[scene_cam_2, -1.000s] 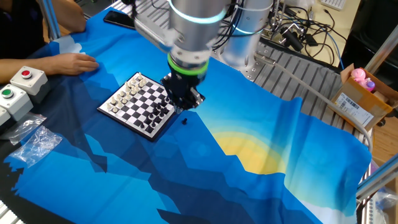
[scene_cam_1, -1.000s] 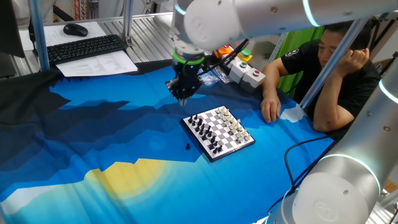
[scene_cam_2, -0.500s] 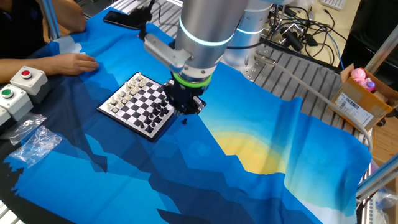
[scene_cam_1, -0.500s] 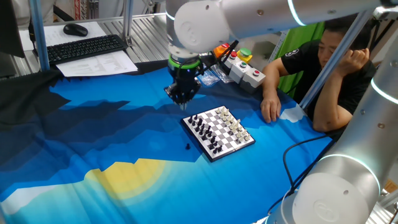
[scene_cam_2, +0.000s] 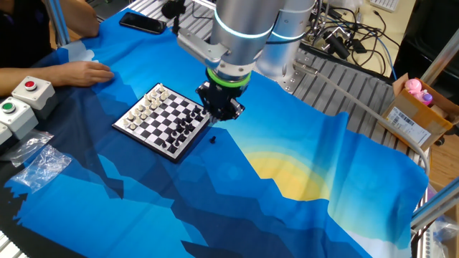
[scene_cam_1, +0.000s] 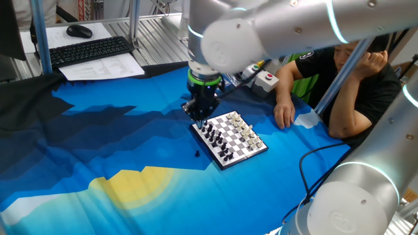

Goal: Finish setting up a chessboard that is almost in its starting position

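The chessboard (scene_cam_1: 209, 149) lies on the blue cloth, small and checked, with black pieces along its near-left side and white pieces on the far-right side. It also shows in the other fixed view (scene_cam_2: 143, 143). One loose black piece (scene_cam_1: 197, 154) stands on the cloth just off the board's black side; it also shows in the other fixed view (scene_cam_2: 212, 139). My gripper (scene_cam_1: 200, 117) hangs point down over the board's corner on the black side, above and slightly beyond the loose piece, as the other fixed view (scene_cam_2: 219, 113) also shows. Its fingers look closed together and hold nothing.
A person's hand (scene_cam_1: 283, 116) rests on the cloth beside the board's white side. A button box (scene_cam_1: 264, 79) and a plastic bag (scene_cam_2: 39, 166) lie beyond it. A keyboard (scene_cam_1: 88, 51), a phone (scene_cam_2: 143, 23) and a cardboard box (scene_cam_2: 412, 111) sit at the table's edges.
My gripper has moved from behind the board toward the board's black-side corner and dropped lower. The board and the loose piece have not moved.
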Controlling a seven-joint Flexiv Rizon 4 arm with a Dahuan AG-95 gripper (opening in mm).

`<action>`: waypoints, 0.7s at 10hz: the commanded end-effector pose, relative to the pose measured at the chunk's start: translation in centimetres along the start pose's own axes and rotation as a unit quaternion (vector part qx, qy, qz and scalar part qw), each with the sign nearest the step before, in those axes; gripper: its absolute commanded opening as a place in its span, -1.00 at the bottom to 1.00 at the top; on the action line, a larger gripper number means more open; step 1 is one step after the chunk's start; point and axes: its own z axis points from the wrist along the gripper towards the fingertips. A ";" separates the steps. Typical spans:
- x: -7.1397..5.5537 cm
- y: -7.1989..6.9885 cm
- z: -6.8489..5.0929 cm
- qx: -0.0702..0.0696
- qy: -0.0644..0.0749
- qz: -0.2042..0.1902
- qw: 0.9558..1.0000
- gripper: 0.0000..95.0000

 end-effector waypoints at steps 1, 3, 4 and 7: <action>-0.4 0.2 0.6 0.011 -0.004 -0.003 1.000 -0.20; -0.5 0.4 1.4 0.012 0.007 -0.005 1.000 -0.20; -0.6 0.5 1.8 0.013 0.017 -0.008 1.000 -0.20; 0.2 0.5 2.9 0.029 0.019 -0.026 0.999 -0.20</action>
